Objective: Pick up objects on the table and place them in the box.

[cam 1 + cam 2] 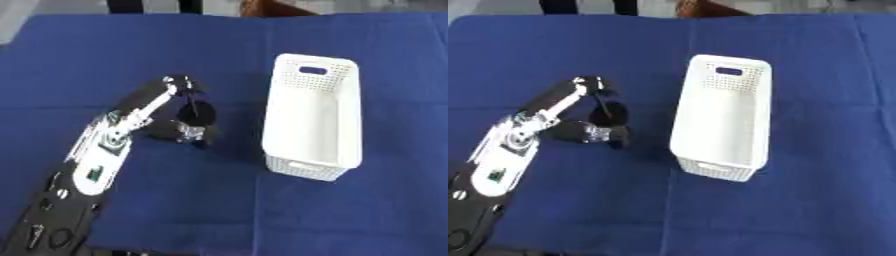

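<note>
Curled downward over the blue cloth-covered table [105, 60], the robot's black left hand [188, 117] has its fingers open around a small dark object [191, 132] too indistinct to identify, just left of the white perforated plastic box [313, 116], which stands apart from it.

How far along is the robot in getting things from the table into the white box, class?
Done: nothing that shows; the white box looks empty inside. In hand: the left hand is low over the blue cloth left of the box, fingers open around something dark and small that cannot be made out. Left: gripping it, lifting it, carrying it to the box and releasing it. The right hand is out of view.
</note>
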Available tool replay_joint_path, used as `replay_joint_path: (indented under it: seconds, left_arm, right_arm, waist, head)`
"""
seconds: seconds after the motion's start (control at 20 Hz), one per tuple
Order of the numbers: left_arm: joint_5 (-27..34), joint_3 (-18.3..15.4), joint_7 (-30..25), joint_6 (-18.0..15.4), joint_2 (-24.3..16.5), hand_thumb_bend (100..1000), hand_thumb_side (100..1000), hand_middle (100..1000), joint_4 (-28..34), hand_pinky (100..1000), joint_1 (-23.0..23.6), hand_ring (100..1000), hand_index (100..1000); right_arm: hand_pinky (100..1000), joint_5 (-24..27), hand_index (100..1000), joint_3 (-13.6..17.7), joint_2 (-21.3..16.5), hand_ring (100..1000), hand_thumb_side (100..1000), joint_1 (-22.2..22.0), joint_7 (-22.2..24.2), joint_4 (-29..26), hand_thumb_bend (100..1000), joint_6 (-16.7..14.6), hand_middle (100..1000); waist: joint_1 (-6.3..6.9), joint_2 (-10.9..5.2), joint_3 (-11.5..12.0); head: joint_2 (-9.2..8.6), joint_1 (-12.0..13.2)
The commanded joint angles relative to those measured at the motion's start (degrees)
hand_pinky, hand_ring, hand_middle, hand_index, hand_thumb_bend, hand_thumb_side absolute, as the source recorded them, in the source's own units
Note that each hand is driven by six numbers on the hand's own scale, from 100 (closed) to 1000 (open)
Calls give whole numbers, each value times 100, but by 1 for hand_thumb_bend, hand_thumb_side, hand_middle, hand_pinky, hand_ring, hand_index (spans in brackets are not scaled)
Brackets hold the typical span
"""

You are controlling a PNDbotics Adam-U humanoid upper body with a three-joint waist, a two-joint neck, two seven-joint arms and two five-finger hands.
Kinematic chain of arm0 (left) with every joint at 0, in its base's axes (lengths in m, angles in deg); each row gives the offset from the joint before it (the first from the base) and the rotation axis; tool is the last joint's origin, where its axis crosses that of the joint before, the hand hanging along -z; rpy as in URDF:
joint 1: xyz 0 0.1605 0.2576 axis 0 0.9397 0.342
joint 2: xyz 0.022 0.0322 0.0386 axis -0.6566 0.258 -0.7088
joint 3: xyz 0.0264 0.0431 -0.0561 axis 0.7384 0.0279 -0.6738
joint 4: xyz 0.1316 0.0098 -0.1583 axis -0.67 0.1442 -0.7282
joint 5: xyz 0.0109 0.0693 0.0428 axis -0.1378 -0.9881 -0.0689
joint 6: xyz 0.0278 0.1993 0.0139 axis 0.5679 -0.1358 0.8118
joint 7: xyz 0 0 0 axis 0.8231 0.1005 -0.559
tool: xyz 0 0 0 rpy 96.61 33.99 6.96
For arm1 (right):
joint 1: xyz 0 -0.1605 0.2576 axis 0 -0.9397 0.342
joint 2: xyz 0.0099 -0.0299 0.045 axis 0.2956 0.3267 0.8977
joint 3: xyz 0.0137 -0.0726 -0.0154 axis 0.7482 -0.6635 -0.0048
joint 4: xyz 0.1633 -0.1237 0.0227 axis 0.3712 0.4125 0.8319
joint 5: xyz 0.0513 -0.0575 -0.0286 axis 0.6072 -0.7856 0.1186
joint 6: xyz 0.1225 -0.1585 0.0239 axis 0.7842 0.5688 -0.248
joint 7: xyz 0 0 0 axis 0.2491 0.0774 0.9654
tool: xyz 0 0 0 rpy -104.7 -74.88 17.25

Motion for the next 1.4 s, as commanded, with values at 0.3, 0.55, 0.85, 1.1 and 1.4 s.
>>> replay_joint_path:
  seconds: [0.3, 0.55, 0.85, 1.1, 1.4]
  left_arm:
    - [-98, 60, 68, -65, 52, 822, 759, 741, -69, 765, -166, 725, 806]
    - [-125, 132, 29, -124, 89, 820, 760, 733, -115, 765, -202, 717, 801]
    - [-193, 202, -21, -171, 101, 807, 743, 662, -162, 736, -230, 632, 769]
    - [-346, 270, -17, -206, 96, 764, 707, 543, -266, 629, -242, 483, 703]
    - [-659, 313, 383, -198, 102, 654, 632, 324, -419, 229, -299, 160, 456]
  right_arm:
    - [600, 22, 943, 47, -65, 709, 797, 57, -9, -93, 100, -15, 814]
    - [600, 24, 943, 46, -62, 709, 797, 61, -10, -95, 100, -16, 814]
    - [600, 25, 943, 43, -57, 709, 797, 60, -6, -100, 100, -20, 814]
    - [600, 24, 943, 42, -57, 709, 796, 58, -8, -107, 100, -21, 814]
    - [600, 23, 943, 36, -52, 709, 795, 53, -5, -110, 100, -19, 814]
  waist:
    - [-43, -64, 3]
    - [-49, -58, 2]
    - [-55, -52, 1]
    - [-61, -54, -3]
    - [-70, -56, -1]
  head:
    - [-3, 36]
    - [-3, 33]
    - [-3, 35]
    - [-3, 45]
    - [-3, 51]
